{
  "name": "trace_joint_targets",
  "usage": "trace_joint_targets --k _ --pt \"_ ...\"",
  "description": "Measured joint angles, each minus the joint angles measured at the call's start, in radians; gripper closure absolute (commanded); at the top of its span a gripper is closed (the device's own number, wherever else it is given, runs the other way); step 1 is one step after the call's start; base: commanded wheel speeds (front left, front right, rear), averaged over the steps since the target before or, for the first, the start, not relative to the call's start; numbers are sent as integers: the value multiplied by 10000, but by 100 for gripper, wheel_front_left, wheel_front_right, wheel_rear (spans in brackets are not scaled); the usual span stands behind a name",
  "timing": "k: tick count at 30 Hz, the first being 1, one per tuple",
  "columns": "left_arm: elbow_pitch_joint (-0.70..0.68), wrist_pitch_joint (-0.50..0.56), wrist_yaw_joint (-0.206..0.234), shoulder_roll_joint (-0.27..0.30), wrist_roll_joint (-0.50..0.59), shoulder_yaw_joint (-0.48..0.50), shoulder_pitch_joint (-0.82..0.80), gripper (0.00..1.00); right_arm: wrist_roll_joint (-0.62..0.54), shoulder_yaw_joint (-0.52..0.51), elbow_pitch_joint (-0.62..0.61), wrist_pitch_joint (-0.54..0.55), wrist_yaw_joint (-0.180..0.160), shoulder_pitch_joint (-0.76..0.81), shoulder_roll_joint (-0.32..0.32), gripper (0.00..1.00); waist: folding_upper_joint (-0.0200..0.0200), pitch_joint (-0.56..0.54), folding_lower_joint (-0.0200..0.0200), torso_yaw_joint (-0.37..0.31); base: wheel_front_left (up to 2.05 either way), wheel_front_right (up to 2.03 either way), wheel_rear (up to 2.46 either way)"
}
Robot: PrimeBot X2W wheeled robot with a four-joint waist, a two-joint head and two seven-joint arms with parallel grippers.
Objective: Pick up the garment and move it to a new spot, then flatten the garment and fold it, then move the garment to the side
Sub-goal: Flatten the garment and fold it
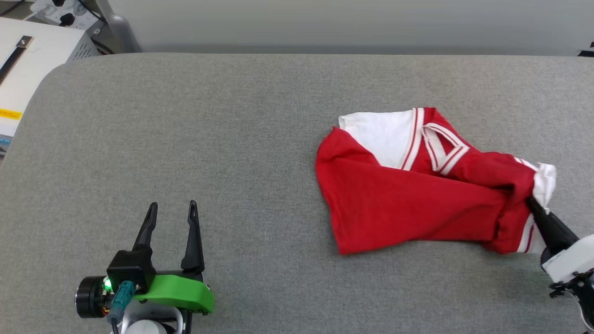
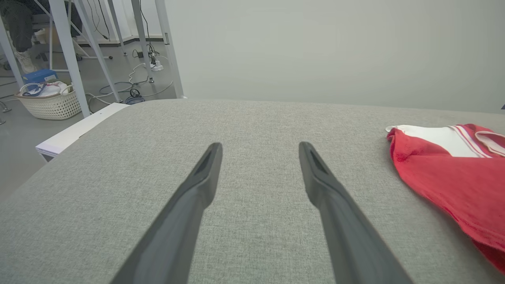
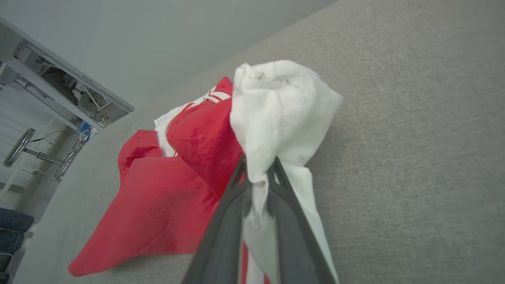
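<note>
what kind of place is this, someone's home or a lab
Most likely a robotics lab or workshop: a grey fabric-covered work table, white metal frame legs with loose cables on the grey floor, and a white equipment cabinet beside the table.

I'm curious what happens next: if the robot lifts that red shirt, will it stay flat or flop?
Probably flop: the garment lies in soft, crumpled folds. It would likely dangle from the right gripper, which pinches a white sleeve. Thin cloth, so probably light.
</note>
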Motion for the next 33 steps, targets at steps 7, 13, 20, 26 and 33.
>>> trace_joint_targets --k 7,13,20,26,33 --pt "54 0 0 0 -65 -38 -1 0 2777 -1862 1290 -537 0 378 454 100 0 115 0 88 0 0 0" --pt "111 0 0 0 -121 -58 1 0 3578 -2930 2999 -1126 0 626 326 100 0 50 -1 147 0 0 0" --pt "130 0 12 0 -123 -36 82 0 2961 -2828 4800 -1680 0 458 303 0 0 -139 -1 56 0 0 0" --pt "159 0 17 -2 -136 -98 232 0 993 -3557 4961 -2019 0 304 -46 0 0 -372 -1 -53 0 0 0" --pt "65 0 52 -2 -134 -86 365 0 -3110 -6753 2309 -2040 -2 429 393 0 0 -638 -1 -172 0 0 0"
